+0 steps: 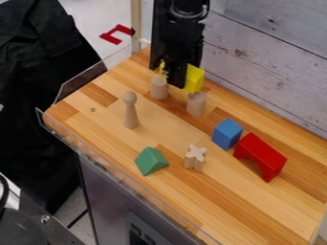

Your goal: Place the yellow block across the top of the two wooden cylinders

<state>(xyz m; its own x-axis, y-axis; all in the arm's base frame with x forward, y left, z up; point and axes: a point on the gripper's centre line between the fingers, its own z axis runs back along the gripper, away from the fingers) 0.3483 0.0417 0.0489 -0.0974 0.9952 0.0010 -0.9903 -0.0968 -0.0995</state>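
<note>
The black gripper point(174, 79) hangs over the back of the wooden table, low above its surface. Directly beside it on the right is a yellow block point(194, 79); a bit of yellow also shows along its left edge, and the part between is hidden. Just below the gripper stand two short wooden cylinders, one at the left point(159, 88) and one at the right point(196, 104). A pale wooden peg figure point(130, 110) stands upright further left.
Nearer the front lie a green triangular block point(151, 161) and an upright wooden piece with a cross-shaped top point(195, 157). At right are a blue block point(226, 134) and a red arch point(260, 156). A clear rim point(115, 171) edges the table; a plank wall rises behind.
</note>
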